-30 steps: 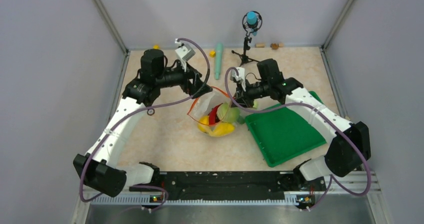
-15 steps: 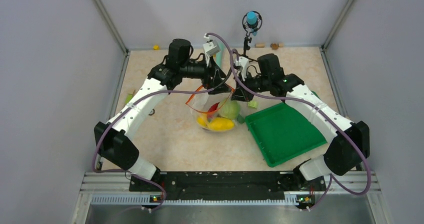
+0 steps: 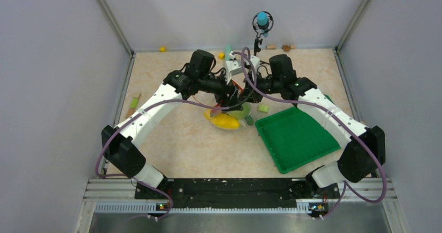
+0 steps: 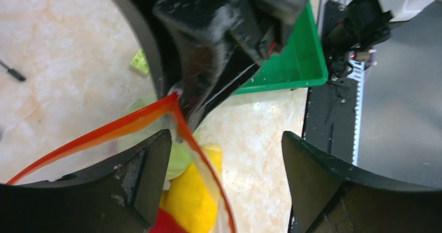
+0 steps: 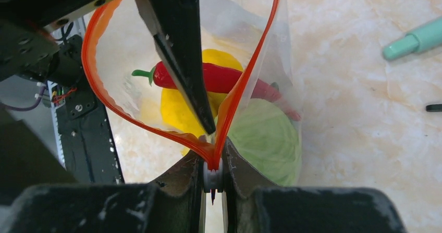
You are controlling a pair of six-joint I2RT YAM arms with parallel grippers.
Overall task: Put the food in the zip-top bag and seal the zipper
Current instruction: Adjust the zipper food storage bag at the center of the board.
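Orange zipper [image 5: 99,87] end sits pinched tight in my right claw [image 5: 212,171]. From there the strip loops straight away, mouth gaping upward. My left claw [image 4: 224,147] is spread, one finger [image 5: 174,50] inside the mouth. The bag [image 5: 245,24] holds chili [image 5: 219,79], yellow piece [image 5: 174,110] and green ball [image 5: 266,139]. From above, my wrists hide most of it.

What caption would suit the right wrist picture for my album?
Right claw pinching the zip-top bag's orange zipper end, chili and leafy ball inside.
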